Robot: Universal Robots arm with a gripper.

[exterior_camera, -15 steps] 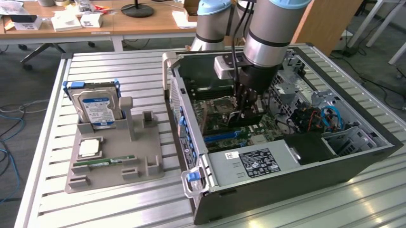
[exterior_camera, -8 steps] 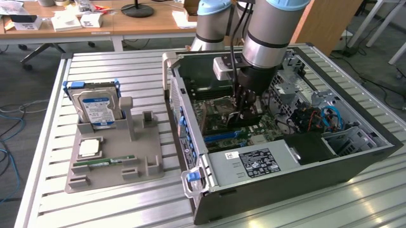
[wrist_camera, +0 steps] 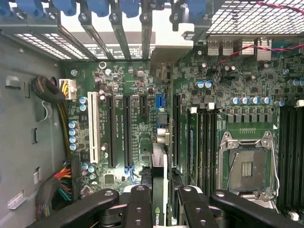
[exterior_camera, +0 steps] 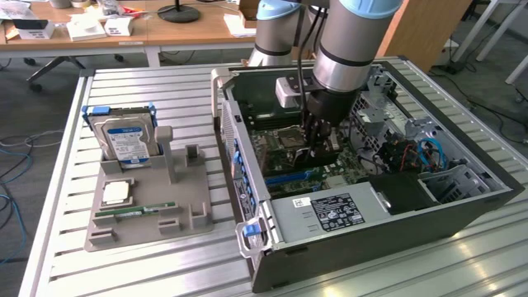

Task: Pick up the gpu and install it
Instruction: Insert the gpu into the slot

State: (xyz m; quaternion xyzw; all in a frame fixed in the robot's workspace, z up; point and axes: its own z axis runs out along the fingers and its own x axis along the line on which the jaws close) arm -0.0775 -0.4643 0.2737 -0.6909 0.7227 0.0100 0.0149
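Hovering over the motherboard (wrist_camera: 133,85), bottom centre, the gripper (wrist_camera: 160,199) is half closed on the gpu (wrist_camera: 159,175). Looks stiff, light and fragile. Best pinched across its flat faces.

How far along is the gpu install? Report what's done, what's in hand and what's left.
Done: the gpu is picked up and inside the open computer case. In hand: the claw is shut on it, holding it edge-on over the motherboard. Left: seating it. The long black slots ahead look bare, so it seems not yet installed.
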